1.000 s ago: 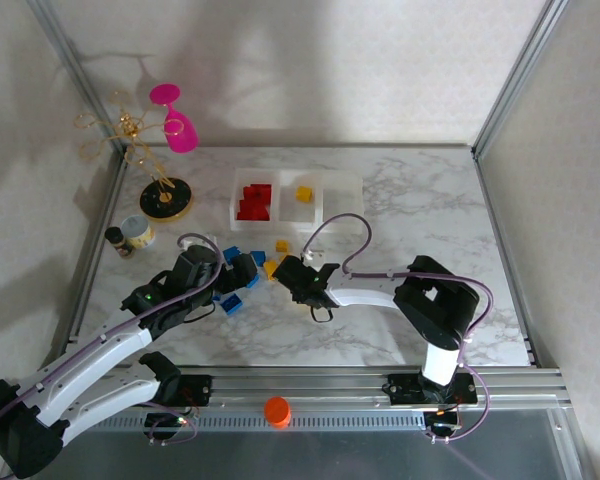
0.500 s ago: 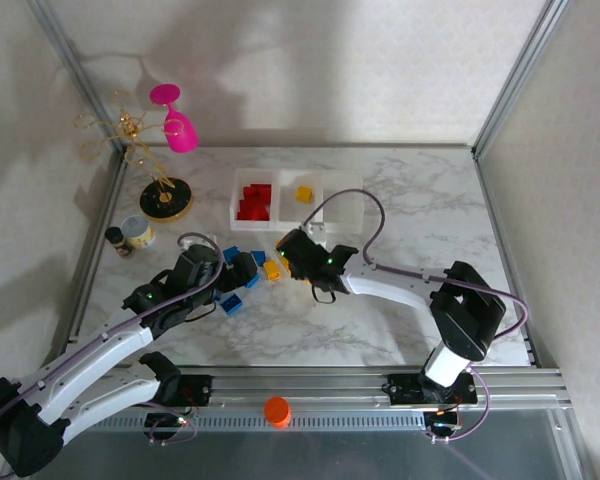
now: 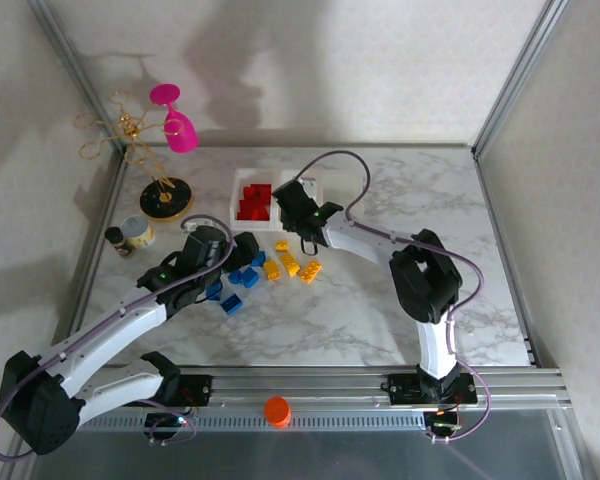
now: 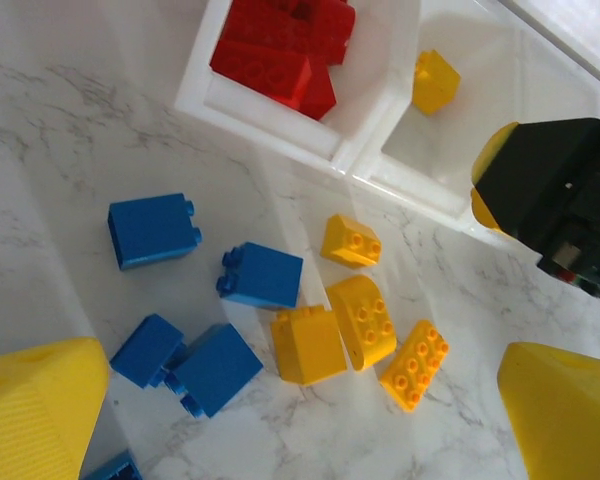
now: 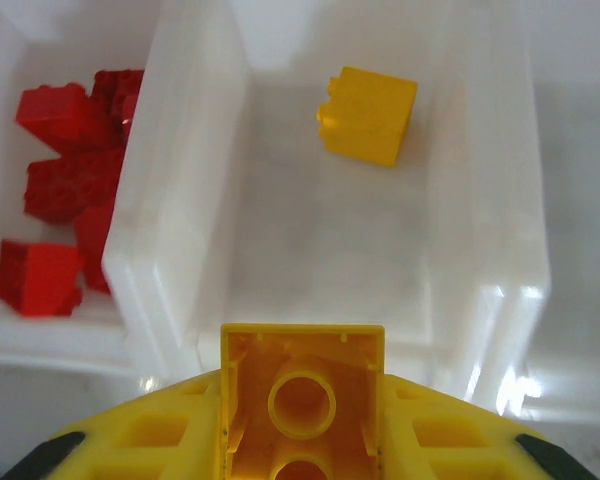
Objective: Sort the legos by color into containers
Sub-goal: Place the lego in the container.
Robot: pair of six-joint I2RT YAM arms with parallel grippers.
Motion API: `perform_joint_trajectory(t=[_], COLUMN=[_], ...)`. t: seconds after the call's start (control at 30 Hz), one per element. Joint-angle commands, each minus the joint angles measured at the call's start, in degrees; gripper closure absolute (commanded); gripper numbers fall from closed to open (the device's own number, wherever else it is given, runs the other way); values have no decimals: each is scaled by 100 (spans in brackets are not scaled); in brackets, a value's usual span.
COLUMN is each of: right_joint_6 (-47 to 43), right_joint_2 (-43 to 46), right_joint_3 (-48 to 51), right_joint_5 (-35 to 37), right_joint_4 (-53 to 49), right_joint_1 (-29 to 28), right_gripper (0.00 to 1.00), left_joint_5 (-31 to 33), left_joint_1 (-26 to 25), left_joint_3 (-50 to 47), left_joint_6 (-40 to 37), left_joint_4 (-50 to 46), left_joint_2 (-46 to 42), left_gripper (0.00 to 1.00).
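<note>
Three joined white containers [image 3: 332, 215] stand at the back of the table. The left one holds red legos [image 3: 253, 202], and the middle one [image 5: 320, 250] holds one yellow lego [image 5: 368, 115]. My right gripper [image 3: 294, 203] hangs over the near edge of the middle one, shut on a yellow brick [image 5: 302, 400] with its hollow underside facing the camera. My left gripper [image 4: 300, 420] stands open above the loose legos. Below it lie several blue bricks [image 4: 263, 275] and several yellow ones [image 4: 308, 344].
A gold wire stand on a round black base [image 3: 166, 198] carries a pink cup [image 3: 180, 130] at the back left. A small jar [image 3: 137, 234] and a dark bottle [image 3: 117, 240] stand near it. An orange cap [image 3: 276, 410] rests on the front rail.
My right gripper has carried the yellow brick from beside the loose pile back to the middle container. The left gripper has crept forward a little over the blue bricks.
</note>
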State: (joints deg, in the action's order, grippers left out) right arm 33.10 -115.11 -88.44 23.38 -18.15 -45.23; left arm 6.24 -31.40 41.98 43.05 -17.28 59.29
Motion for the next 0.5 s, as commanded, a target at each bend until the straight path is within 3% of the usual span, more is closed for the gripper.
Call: perform_joint_trajectory(t=[0.0,0.27,0.47], right_joint_6=[-473,-716,-682], right_joint_2=[-423,-1406,-1291], right_joint_3=[-531,-1788,-1876], right_joint_5=[-113,-375,-573], right_joint_4=[210,-112,-193], right_joint_1=[167,517,517], right_gripper=[76,66,57], left_joint_5=[158,217,208], left_joint_1=[180,385,398], left_joint_3=[172,162,214], left_joint_6=[-121,-117,-130], left_joint_4=[212,250,133], left_joint_2=[93,136,28], left_gripper=[0,0,0])
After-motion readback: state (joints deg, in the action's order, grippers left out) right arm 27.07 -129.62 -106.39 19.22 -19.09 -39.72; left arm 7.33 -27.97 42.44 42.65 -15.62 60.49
